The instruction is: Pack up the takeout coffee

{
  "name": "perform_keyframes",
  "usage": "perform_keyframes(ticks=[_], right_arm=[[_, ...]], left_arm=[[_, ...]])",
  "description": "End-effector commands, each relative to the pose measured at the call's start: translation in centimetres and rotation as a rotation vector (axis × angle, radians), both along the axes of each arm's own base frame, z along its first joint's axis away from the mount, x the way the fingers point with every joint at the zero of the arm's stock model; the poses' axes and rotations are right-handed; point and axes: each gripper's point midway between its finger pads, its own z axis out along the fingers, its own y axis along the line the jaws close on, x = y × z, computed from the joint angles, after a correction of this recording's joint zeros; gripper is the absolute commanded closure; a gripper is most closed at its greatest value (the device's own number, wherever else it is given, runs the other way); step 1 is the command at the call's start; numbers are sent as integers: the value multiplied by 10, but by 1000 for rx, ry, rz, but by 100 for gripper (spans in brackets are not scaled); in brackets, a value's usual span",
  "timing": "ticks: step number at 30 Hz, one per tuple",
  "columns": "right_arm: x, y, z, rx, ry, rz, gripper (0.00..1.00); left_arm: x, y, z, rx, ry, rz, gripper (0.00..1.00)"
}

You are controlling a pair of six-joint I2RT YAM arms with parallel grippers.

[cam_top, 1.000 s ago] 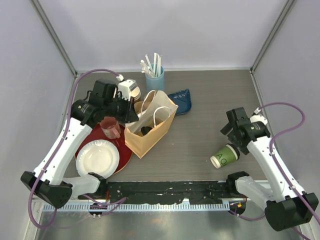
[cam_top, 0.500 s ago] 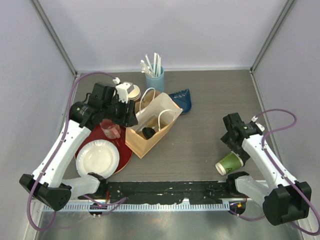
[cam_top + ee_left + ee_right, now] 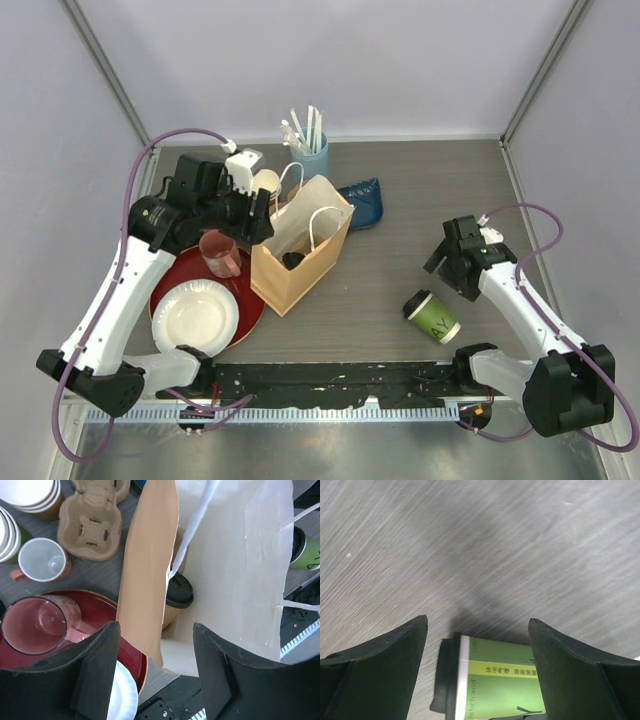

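Item one, green cup: you have it lying on its side on the counter, black lid turned toward the bag but well apart from it, near your right arm's base. The right wrist view cuts this cup off at the bottom edge. Only the lid, the white rim and part of the printed side show, and some of the print can be read. Item two, right pincer: spread wide, holding nothing, hanging by the green cup's printed side, with no contact visible. Item three, brown cup: it stands inside the bag, largely hidden by the bag's near wall and a white handle. From above you get only its black lid in the opening. Item four, left pincer: spread wide and empty over the bag's mouth, with one brown wall of the bag rising between the fingers. Whether either finger touches the paper cannot be told. The fingers also block the lower corners of that view. Sundries, left of the bag: pink mug on a red plate, white plate on the same, pulp carrier, and stacked cups cut off at the frame's corner. Behind the bag sit a blue cup of straws and a dark blue thing too vague to name.
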Motion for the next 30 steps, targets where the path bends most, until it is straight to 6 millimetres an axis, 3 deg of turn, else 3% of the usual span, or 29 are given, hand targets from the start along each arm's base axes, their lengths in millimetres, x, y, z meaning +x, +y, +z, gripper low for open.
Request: perform_keyframes(ticks=[1, 5, 7, 10, 12, 15, 16, 17, 19, 21, 22, 23, 25, 30], right_arm=[[31, 28, 32, 61, -132, 290, 15], [34, 42, 58, 89, -173, 428, 14], [30, 43, 61, 91, -132, 453, 14], [24, 45, 68, 87, -75, 532, 23], [31, 60, 84, 129, -123, 635, 27], [36, 111, 126, 262, -300, 1008, 26], [31, 126, 139, 278, -374, 1223, 26], [32, 132, 150, 264, -409, 1298, 26], [24, 143, 140, 206, -370, 1486, 26], [5, 157, 130, 259, -323, 1658, 26], [-14, 170, 123, 261, -283, 1786, 25], [-27, 161, 111, 183, -215, 1934, 24], [-34, 165, 96, 131, -139, 2019, 23], [-38, 174, 81, -14, -42, 2157, 24]], left_arm=[[10, 2, 23, 7, -85, -8, 36], [16, 0, 34, 1, -120, -19, 36], [18, -2, 42, -3, -139, -30, 36], [19, -5, 52, -14, -163, -47, 36], [16, -8, 58, -24, -177, -79, 36], [11, -12, 62, -30, -198, -142, 36], [7, -16, 64, -47, -200, -171, 36], [6, -17, 64, -43, -204, -190, 37], [0, -16, 67, -46, -218, -209, 36], [-6, -13, 67, -28, -231, -236, 35], [-8, -12, 68, -24, -241, -246, 33], [-14, -10, 70, -24, -252, -259, 31], [-23, -5, 66, -4, -242, -277, 30], [-43, 17, 50, 39, -219, -210, 30]])
